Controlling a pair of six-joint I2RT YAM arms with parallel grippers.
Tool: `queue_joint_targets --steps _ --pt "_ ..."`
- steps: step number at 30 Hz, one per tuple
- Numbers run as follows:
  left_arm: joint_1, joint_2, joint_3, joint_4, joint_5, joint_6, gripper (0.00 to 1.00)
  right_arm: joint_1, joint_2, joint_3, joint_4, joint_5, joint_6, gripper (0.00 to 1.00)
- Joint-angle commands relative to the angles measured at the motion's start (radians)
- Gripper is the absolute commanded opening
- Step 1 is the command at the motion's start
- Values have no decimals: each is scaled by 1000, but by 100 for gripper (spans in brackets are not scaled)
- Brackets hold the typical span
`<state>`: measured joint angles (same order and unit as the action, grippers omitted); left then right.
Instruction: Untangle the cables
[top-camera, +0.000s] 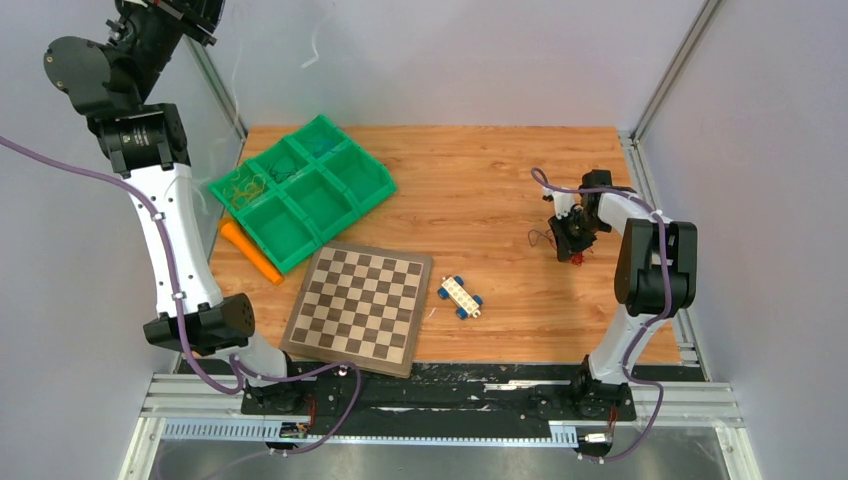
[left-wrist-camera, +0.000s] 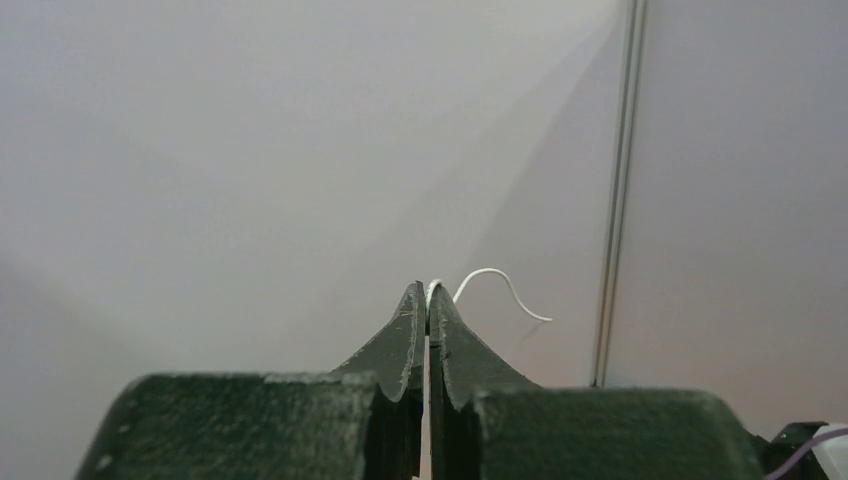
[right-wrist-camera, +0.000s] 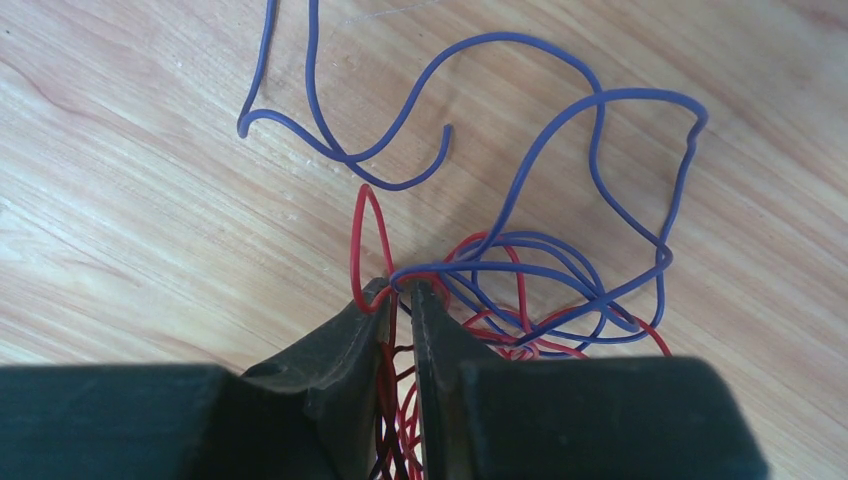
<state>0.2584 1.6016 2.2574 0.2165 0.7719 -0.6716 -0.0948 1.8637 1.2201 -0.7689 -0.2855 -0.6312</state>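
The cables (right-wrist-camera: 600, 180) are thin blue and red strands tangled in a loose clump on the wooden table. My right gripper (right-wrist-camera: 400, 288) is down on the clump at the table's right side (top-camera: 572, 248). Its jaws stand a narrow gap apart, with red and dark strands running loosely through the gap and a red loop (right-wrist-camera: 365, 230) hooked over one fingertip. My left gripper (left-wrist-camera: 428, 287) is raised high against the grey wall, shut on a single white cable (left-wrist-camera: 500, 280) that curls out to the right of its tips. In the top view it is out of frame.
A green compartment tray (top-camera: 296, 262) sits at the back left, with an orange stick (top-camera: 250, 250) beside it. A chessboard (top-camera: 360, 305) lies near the front edge. A white toy car with blue wheels (top-camera: 460, 296) lies right of the board.
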Motion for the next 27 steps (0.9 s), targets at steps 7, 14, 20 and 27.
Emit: queue_joint_targets --steps 7,14,20,27 --pt "21 -29 -58 42 -38 48 0 -3 19 23 -19 5 4 19" --pt "22 24 -53 98 -49 32 0 -3 6 2 -19 2 0 19" --pt "-28 72 -100 226 31 39 0 -3 8 2 -19 4 3 19" --pt "-108 114 -206 334 26 54 0 -3 21 22 -27 3 17 20"
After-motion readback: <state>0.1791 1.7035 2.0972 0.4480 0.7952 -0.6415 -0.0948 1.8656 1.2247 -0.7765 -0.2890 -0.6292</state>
